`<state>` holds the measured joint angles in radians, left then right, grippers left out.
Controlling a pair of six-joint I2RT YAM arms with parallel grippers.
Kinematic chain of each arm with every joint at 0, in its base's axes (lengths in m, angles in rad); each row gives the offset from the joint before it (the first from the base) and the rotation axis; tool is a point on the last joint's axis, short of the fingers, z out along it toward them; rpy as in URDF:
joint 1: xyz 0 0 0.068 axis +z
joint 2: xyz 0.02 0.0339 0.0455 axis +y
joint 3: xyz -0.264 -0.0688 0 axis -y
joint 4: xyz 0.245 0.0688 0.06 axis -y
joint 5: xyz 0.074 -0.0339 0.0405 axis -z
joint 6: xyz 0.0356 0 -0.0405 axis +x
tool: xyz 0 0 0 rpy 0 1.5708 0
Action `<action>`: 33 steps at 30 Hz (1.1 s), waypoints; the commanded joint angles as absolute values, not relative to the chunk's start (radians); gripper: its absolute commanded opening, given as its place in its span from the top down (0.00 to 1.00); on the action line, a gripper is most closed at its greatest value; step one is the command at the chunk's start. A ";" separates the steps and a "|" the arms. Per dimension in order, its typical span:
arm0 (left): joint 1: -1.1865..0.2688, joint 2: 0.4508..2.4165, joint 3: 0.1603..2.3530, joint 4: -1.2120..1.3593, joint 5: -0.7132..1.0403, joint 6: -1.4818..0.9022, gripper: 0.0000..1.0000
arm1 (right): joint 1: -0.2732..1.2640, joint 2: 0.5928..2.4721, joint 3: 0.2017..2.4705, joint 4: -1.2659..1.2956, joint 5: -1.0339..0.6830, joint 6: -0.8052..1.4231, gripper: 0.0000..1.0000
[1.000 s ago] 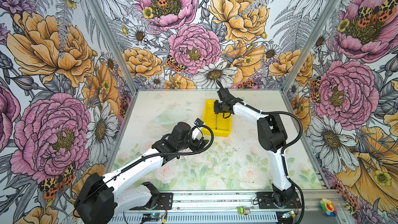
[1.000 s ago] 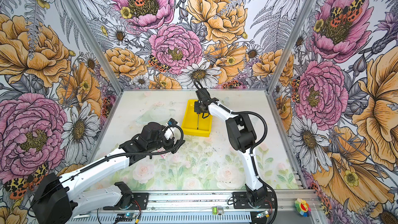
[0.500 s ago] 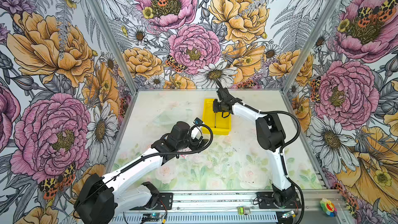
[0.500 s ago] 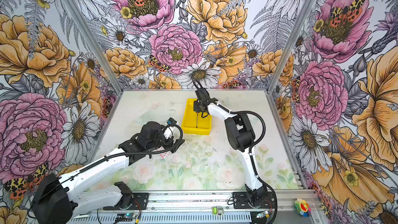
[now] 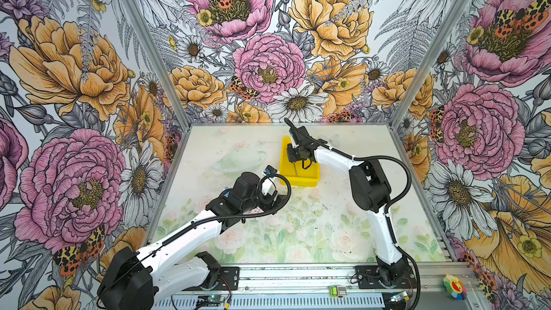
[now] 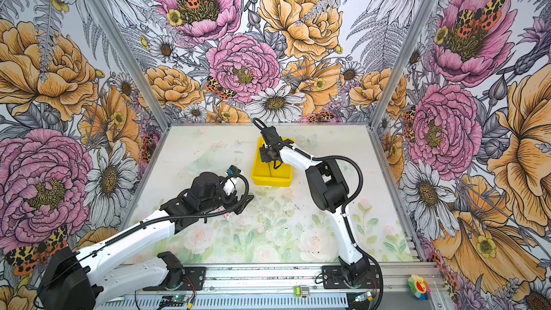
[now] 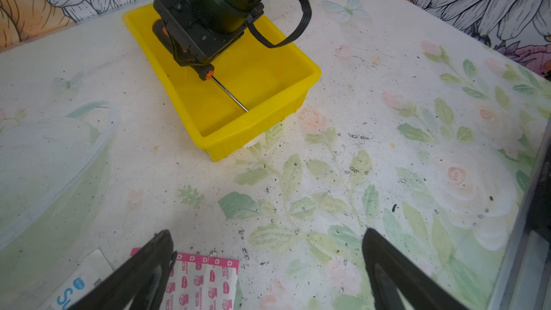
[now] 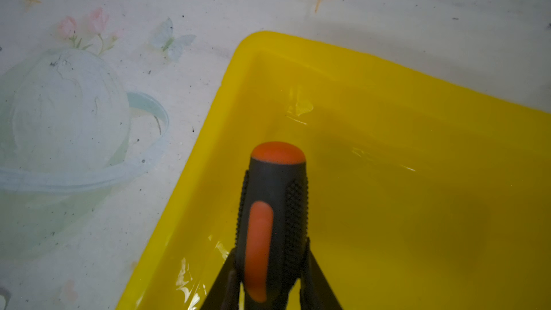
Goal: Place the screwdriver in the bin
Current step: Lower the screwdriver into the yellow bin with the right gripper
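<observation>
**Tool over target:** The right pincer (image 8: 269, 266) is clamped on the black-and-orange handle of the screwdriver (image 8: 274, 204). Seen from the right wrist, its two fingers press the knurled rubber flanks partway down from the orange butt cap.

The tool hangs within the outline of the yellow bin (image 8: 328, 46), above its glossy floor, with the handle toward the end nearest the back wall. From the left wrist, the thin steel shaft (image 7: 228, 93) slants down toward the bin's near wall. Whether its tip touches the plastic cannot be told.

In both top views the bin stands toward the back of the flower-printed desk (image 7: 387, 144), with the right arm reaching over it. The left pincer (image 7: 267, 234) hovers low over the desk with its fingers wide apart and nothing between them. It is beside a pink strip of plasters (image 7: 202, 278) and well short of the bin.

The screwdriver looks light and rigid. Its textured handle is the sound place to hold it, since the polished shaft is thin and would likely slip or pivot between flat pads. Most of the weight appears to sit in the handle. On release the tool may drop handle-first and roll on the slick floor, though the walls should contain it. Letting go seems to be all that remains.
</observation>
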<state>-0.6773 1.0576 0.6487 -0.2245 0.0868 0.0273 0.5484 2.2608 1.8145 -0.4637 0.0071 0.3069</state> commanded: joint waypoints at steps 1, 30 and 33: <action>-0.675 1.031 0.632 -0.179 0.078 0.000 0.01 | 0.541 2.277 1.812 -0.466 0.030 0.274 0.89; -0.684 1.017 0.621 -0.169 0.067 -0.012 0.01 | 0.515 2.318 1.842 -0.466 0.014 0.324 0.65; -0.684 1.016 0.620 -0.162 0.074 -0.010 0.01 | 0.520 2.293 1.836 -0.465 0.032 0.317 0.60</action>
